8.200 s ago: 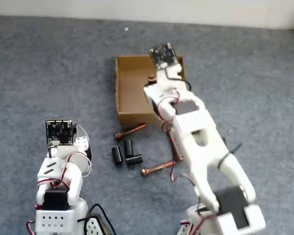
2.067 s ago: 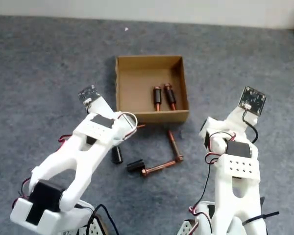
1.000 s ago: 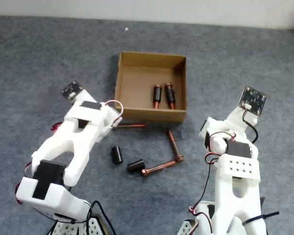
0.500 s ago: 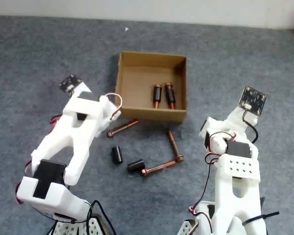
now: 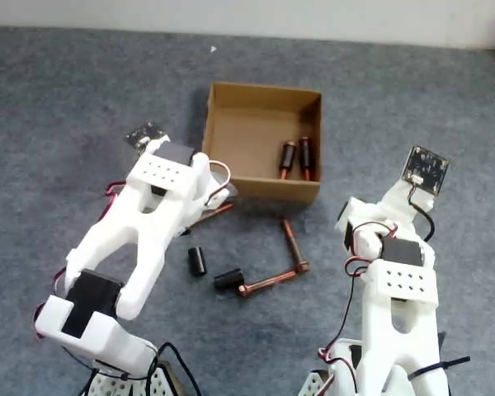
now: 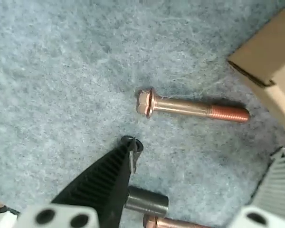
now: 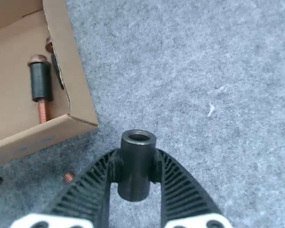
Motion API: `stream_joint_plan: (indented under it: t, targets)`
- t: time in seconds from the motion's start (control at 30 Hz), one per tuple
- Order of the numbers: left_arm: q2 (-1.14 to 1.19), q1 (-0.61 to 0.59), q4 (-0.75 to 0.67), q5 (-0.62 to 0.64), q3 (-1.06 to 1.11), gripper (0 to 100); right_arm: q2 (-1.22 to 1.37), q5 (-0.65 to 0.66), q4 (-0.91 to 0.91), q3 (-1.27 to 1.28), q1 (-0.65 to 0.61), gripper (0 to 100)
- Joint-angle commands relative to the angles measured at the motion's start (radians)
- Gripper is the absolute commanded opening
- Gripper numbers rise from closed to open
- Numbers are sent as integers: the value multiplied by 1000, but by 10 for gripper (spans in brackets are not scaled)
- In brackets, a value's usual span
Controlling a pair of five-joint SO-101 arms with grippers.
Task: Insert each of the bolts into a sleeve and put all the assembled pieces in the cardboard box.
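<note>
High view: two sleeved bolts (image 5: 295,158) lie in the box (image 5: 247,136). Left wrist: my left claw (image 6: 206,149) gapes wide above a bolt (image 6: 192,105) on the carpet (image 6: 61,57) beside the box. Right wrist: my right claw (image 7: 137,161) grips an upright sleeve (image 7: 138,142).

Left gripper (image 6: 206,146) agape, right gripper (image 7: 136,166) clamped on sleeve (image 7: 138,142).

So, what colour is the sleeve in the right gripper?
The sleeve is matte black; it shows best in the right wrist view.
</note>
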Motion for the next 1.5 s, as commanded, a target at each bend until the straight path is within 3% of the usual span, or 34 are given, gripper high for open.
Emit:
stream_joint_plan:
  t: [0.0, 0.27, 0.7, 0.9, 1.0, 1.2, 1.47]
  targets:
    - [35, 19, -15, 11, -12, 409, -24, -2, -27, -12, 10, 6]
    - [148, 5, -49, 11, 7, 409, -25, -2, -27, -12, 10, 6]
    - [166, -166, -175, 11, -5, 337, -25, -2, -27, -12, 10, 6]
    - [163, -174, -173, 11, -7, 337, -25, -2, -27, -12, 10, 6]
    - [162, -177, -144, 8, -13, 337, -27, -2, -27, -12, 10, 6]
    - [101, -183, 52, 5, -104, 337, -27, -2, -27, -12, 10, 6]
    - [122, -171, 48, 35, -113, 337, -27, -2, -27, -12, 10, 6]
